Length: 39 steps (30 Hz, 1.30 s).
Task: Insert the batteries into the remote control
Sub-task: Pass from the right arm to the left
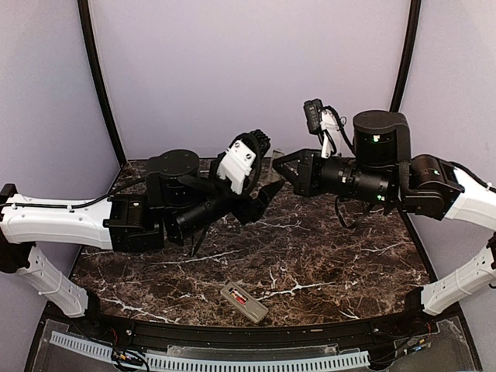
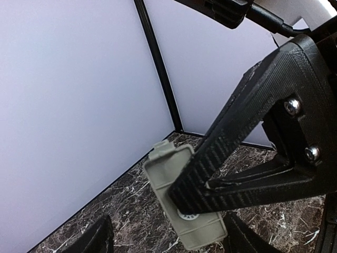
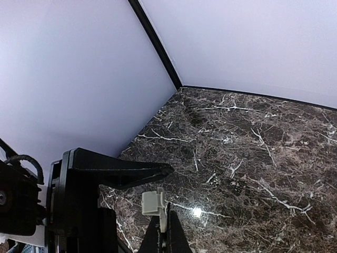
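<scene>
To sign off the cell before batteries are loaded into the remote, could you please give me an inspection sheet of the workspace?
Surface: dark marble-patterned table.
Job's things: remote control lies back up near the front edge with its compartment open. One red battery is inside, and no other battery is seen.
Clutter: nothing seen.
Grippers: left gripper is raised and closing on the grey cover. Right gripper is shut and close in front of it.
Cables: a black cable runs along the left arm, and a cable loop hangs under the right arm.
Surroundings: pale walls and black corner posts.
</scene>
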Available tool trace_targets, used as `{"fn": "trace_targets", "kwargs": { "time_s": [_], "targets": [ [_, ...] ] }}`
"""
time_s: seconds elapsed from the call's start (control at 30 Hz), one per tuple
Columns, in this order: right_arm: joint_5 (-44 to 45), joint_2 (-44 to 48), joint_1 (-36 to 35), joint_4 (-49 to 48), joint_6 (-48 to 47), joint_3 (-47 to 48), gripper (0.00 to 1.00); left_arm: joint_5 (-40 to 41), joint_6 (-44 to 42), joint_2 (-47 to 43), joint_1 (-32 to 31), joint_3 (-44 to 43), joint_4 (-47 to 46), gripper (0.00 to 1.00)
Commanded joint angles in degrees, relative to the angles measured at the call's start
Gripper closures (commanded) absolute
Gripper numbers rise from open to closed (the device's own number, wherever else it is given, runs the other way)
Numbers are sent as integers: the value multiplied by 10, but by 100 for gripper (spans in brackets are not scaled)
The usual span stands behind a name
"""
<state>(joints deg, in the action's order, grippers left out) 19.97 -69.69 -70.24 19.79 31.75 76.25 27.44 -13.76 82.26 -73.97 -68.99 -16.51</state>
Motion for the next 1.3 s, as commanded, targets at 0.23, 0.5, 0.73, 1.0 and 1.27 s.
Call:
{"fn": "trace_targets", "kwargs": {
  "time_s": [0.23, 0.5, 0.73, 1.0, 1.27],
  "targets": [
    [-13, -12, -5, -12, -10, 20, 100, -9, 19, -4, 1, -3, -9, 41],
    [-23, -23, -6, -16, -18, 22, 100, -7, 19, -8, 1, 2, -18, 57],
    [-28, -20, -5, -23, -22, 18, 100, -8, 24, -14, 6, 10, -24, 74],
    [-41, -8, -5, -46, -31, 2, 100, -26, 30, -21, 8, 20, -32, 89],
    [-92, 38, -4, -106, -108, -37, 61, -77, 27, -48, 8, 50, -68, 95]
  ]
}}
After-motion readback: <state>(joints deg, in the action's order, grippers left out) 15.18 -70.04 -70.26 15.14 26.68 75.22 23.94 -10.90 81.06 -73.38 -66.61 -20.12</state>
